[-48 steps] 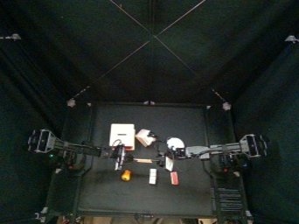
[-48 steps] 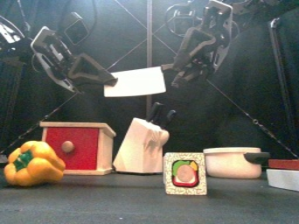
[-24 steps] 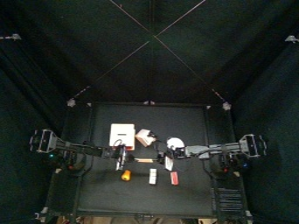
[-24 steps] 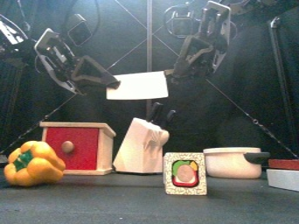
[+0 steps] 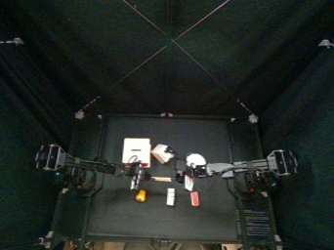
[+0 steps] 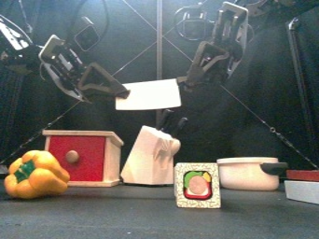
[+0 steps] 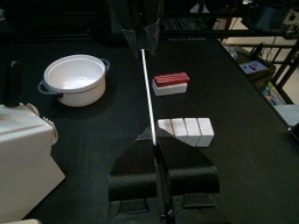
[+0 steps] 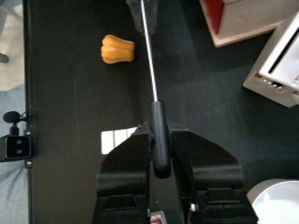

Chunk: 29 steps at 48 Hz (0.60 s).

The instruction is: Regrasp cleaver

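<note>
Black curtains all round, small black table point(image 6: 149, 219) across bottom of front view. Cleaver point(image 6: 145, 94) held in air, upper middle of frame, blade broadside to camera. Left gripper point(image 6: 110, 91) pinching one end of cleaver; right gripper point(image 6: 182, 84) closed around other end, though contact there hard to confirm. Below, on table: knife block point(image 6: 149, 154) centre, red box point(image 6: 84, 156) to its left, yellow pepper point(image 6: 34, 175) lower left, white pot point(image 6: 251, 173) lower right.

light: dim, from overhead | curtains: near-black | glare: white cleaver blade point(image 6: 149, 94) | front foreground: soft
</note>
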Motion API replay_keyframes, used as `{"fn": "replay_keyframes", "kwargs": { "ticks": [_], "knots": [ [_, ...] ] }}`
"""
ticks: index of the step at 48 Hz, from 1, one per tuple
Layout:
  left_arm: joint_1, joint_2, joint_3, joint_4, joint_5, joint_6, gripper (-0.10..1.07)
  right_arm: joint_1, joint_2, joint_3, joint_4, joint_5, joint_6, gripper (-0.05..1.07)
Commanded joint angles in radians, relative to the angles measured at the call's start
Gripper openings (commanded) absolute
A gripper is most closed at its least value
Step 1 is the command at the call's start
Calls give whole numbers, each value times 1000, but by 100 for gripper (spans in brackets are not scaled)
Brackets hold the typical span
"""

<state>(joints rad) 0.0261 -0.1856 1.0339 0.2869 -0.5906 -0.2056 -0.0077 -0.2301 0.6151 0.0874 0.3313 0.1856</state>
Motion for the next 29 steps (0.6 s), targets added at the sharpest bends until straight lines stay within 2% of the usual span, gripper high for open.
{"fn": "replay_keyframes", "kwargs": {
  "ticks": [1, 13, 20, 26, 29],
  "knots": [
    [-5, 23, -28, 6, -6, 2, 18, 2, -14, -14, -28, -2, 3, 36],
    [-12, 38, -66, -15, 20, 5, 18, 25, -18, -5, -91, 63, 12, 36],
    [-64, 12, -123, -63, 192, 48, 18, 43, -18, -5, -92, 94, 15, 36],
    [-137, 9, -176, -129, 351, 101, 18, 58, -26, -5, -83, 114, 20, 36],
    [-158, 14, -187, -152, 357, 127, 18, 71, -32, -5, -72, 115, 34, 36]
  ]
}}
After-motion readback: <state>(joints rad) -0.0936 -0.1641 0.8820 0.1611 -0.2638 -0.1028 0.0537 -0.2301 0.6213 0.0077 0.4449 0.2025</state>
